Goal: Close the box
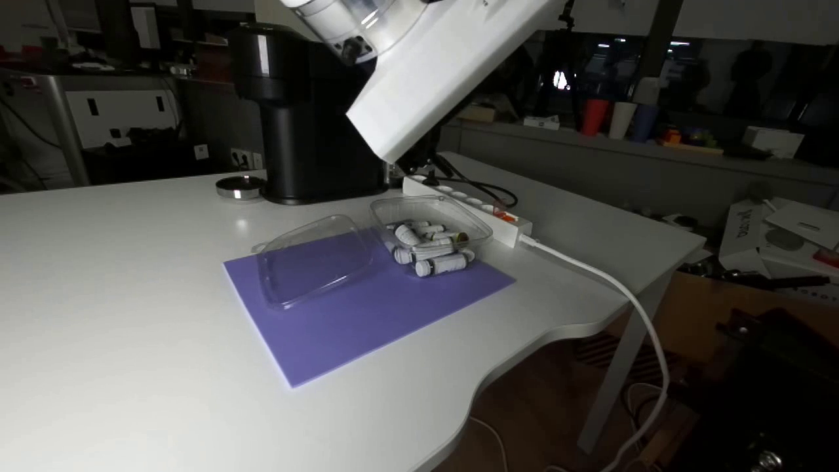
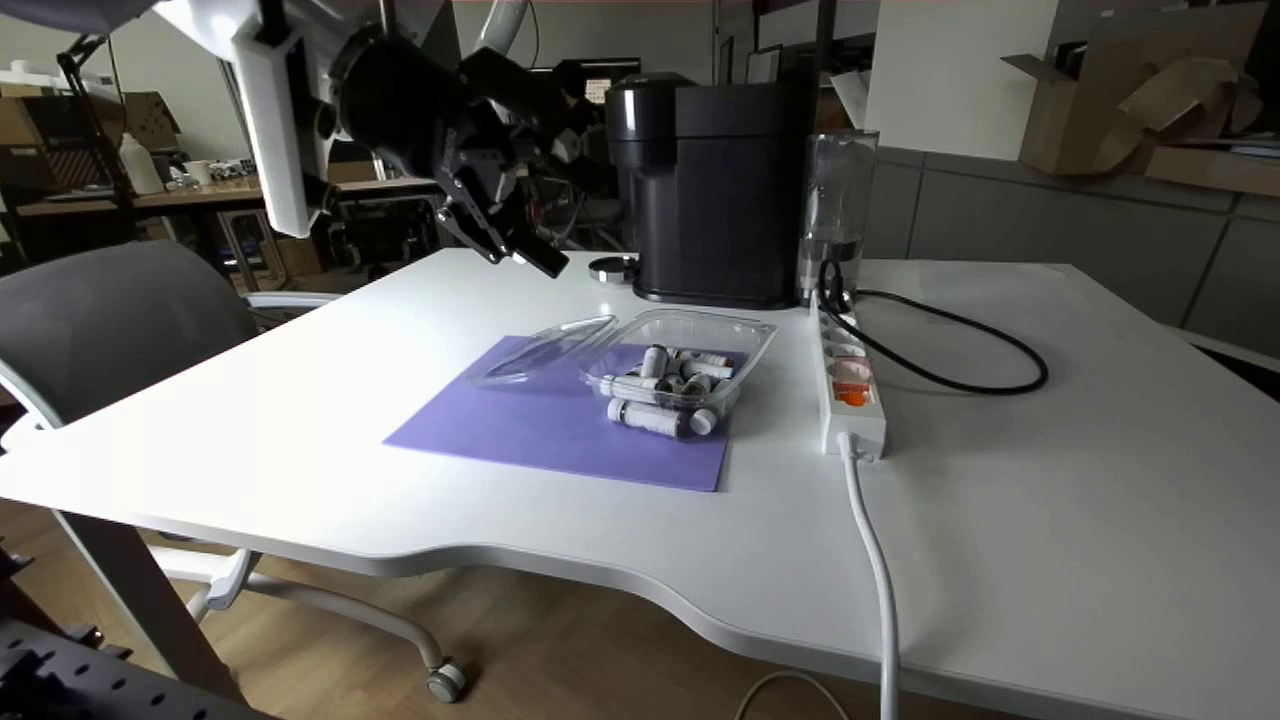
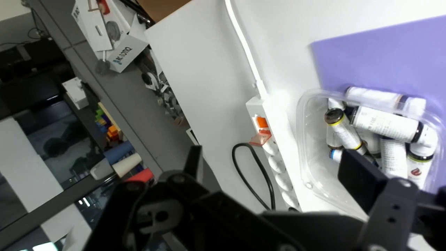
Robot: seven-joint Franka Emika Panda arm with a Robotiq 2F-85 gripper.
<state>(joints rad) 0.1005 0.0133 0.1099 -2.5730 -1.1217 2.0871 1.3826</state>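
The box is a shallow clear plastic case. Its base (image 1: 429, 208) (image 2: 690, 328) holds several small white-labelled bottles (image 1: 440, 263) (image 2: 648, 417) (image 3: 386, 123). Its clear lid (image 1: 318, 262) (image 2: 548, 350) is swung open beside the base, slightly tilted over the purple sheet (image 1: 367, 321) (image 2: 540, 430) (image 3: 376, 59). In the wrist view only the base (image 3: 315, 167) shows; the lid is out of view. My gripper (image 3: 278, 170) (image 2: 545, 215) is open and empty, raised above the table, with one fingertip over the base in the wrist view. In an exterior view the white arm housing mostly hides it.
A white power strip (image 1: 511, 229) (image 2: 852, 400) (image 3: 275, 143) with a looped black cable (image 2: 950, 380) (image 3: 240, 167) lies close beside the base. A tall black appliance (image 1: 314, 124) (image 2: 715, 190) stands behind it. A round metal tin (image 1: 240, 188) (image 2: 612, 268) sits near the appliance.
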